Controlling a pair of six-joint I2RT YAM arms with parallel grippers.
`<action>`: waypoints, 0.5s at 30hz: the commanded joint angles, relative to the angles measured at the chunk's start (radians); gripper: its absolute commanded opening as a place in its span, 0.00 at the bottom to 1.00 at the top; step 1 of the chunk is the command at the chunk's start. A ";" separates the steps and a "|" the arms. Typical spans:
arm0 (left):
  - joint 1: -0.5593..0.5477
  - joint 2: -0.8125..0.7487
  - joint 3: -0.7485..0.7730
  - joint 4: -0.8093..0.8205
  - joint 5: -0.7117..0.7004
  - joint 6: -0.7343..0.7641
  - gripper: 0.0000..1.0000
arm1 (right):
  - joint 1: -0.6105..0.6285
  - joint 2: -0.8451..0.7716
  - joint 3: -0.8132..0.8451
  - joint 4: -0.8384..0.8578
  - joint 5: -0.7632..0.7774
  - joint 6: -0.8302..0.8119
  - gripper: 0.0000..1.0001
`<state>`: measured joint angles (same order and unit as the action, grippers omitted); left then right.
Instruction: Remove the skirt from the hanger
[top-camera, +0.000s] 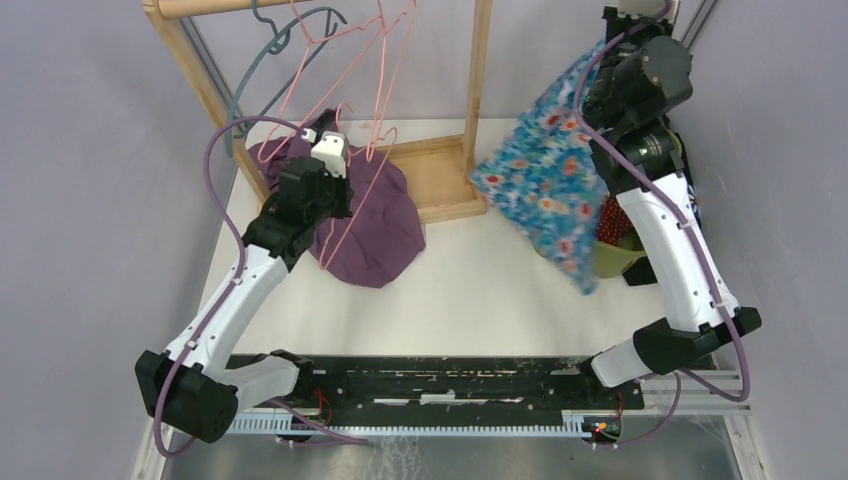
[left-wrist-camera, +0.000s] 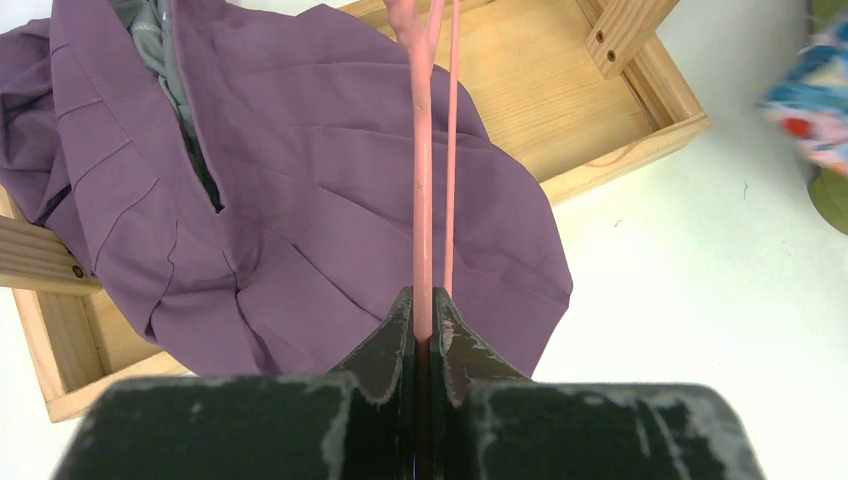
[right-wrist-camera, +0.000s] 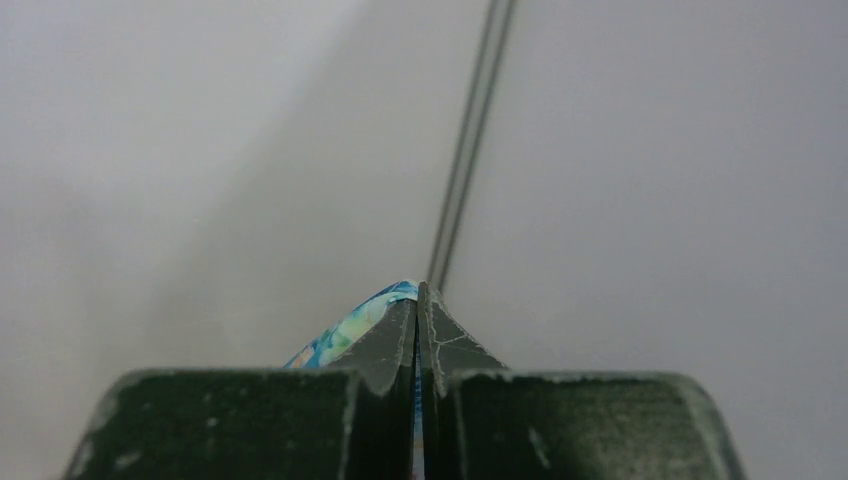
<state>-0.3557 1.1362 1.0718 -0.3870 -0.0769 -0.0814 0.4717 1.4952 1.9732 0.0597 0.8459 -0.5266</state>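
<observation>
Floral skirt: hangs in the air at the right of the table, pinched by its top corner, the rest draping down and spreading toward the middle; it touches no hanger.
Right gripper: raised high by the back wall, fingers clenched on the skirt's corner; in the right wrist view a blue sliver of the fabric shows at the closed tips.
Pink hanger: its thin wire runs straight out from the left gripper, above the purple cloth.
Left gripper: clamped tight on the pink hanger's wire, over the rack's base.
Purple garment: crumpled partly on the wooden base, partly on the table.
Wooden rack: stands at the back left, with more pink wire hangers and a teal hanger on its rod.
Table: white, bare at the front middle.
Olive-green item: at the right edge, partly hidden behind the skirt's lower hem.
</observation>
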 joint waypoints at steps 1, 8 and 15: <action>-0.002 -0.024 -0.002 0.053 0.002 0.021 0.03 | -0.111 -0.036 0.027 -0.048 -0.024 0.093 0.01; -0.002 -0.023 -0.007 0.051 0.001 0.026 0.03 | -0.299 -0.068 -0.055 -0.096 -0.084 0.220 0.01; -0.002 -0.020 -0.015 0.049 -0.017 0.034 0.03 | -0.499 0.093 0.159 -0.218 -0.167 0.319 0.01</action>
<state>-0.3557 1.1362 1.0557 -0.3870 -0.0772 -0.0811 0.0528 1.5131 1.9812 -0.1299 0.7475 -0.2897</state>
